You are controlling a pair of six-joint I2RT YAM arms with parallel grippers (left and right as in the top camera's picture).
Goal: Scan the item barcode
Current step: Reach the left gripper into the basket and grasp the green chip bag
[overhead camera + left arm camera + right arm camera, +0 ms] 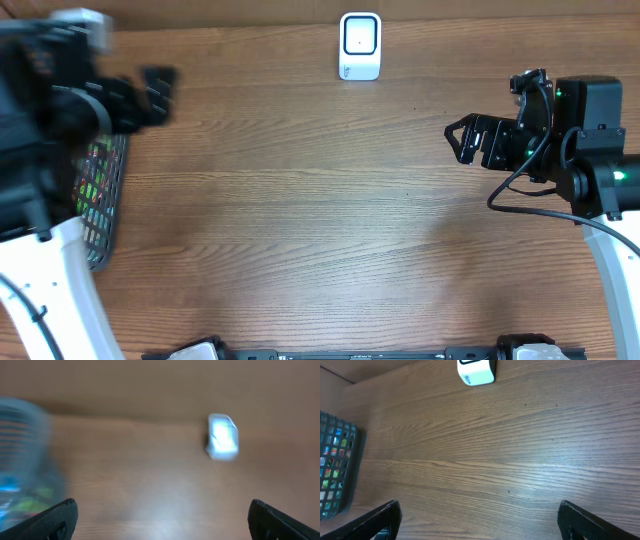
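A brown wooden table (300,220) fills the view. A white scanner (360,45) stands at its far edge, near the middle. A dark mesh basket (100,250) sits at the left edge with colourful packets (95,180) inside. The left gripper (158,93) hovers blurred by the basket's far end and the right gripper (459,140) hangs at the right – both spread wide, grasping nothing.

A: What's there apart from the job items?
B: Brown wood-grain table (320,230), grain running left to right.
A: Anything on it?
B: Dark mesh basket (104,240) at the left edge, sitting on the wood. Top part hidden from overhead, blurred in the left wrist view.
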